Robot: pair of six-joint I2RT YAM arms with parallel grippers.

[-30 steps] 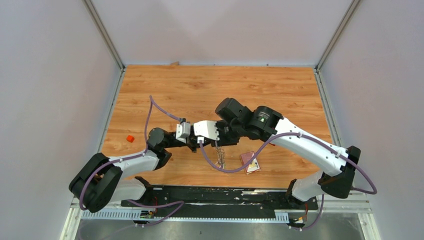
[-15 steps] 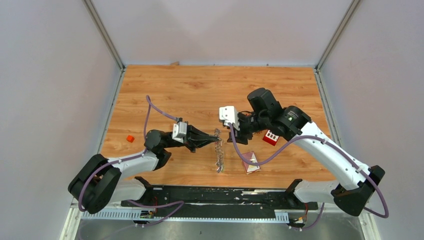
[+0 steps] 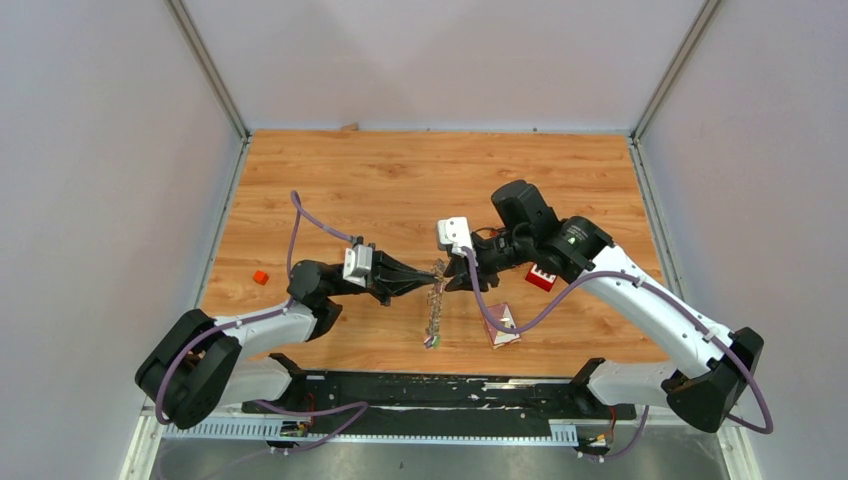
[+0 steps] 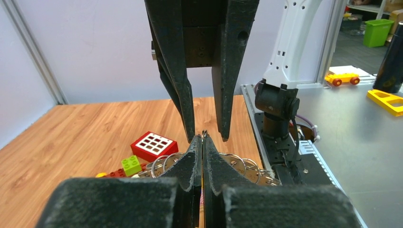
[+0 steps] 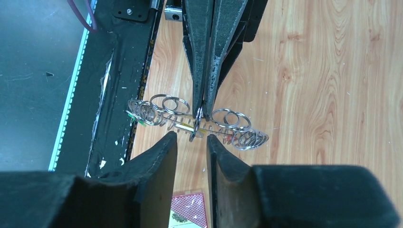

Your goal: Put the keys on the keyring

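The keyring (image 5: 171,105) shows as a string of silver wire rings with small yellow, green and red bits among them; separate keys cannot be told apart. It hangs above the wooden table (image 3: 330,190), and my left gripper (image 3: 432,279) is shut on one ring near the middle of the string (image 3: 432,315). In the left wrist view my left gripper (image 4: 203,137) pinches that thin ring at its tips. My right gripper (image 3: 450,283) faces it tip to tip. In its own view my right gripper (image 5: 191,137) is open, its fingertips (image 5: 168,142) flanking the pinched ring without touching it.
A red block with white buttons (image 3: 542,276) lies under the right arm, with green and red toy bricks (image 4: 130,165) beside it. A red-backed playing card (image 3: 500,325) lies near the front edge. A small orange cube (image 3: 260,277) sits far left.
My right gripper pulled back to the right off the left gripper, spread wider, then narrowed and edged back toward the held ring. The hanging string swung slightly left.
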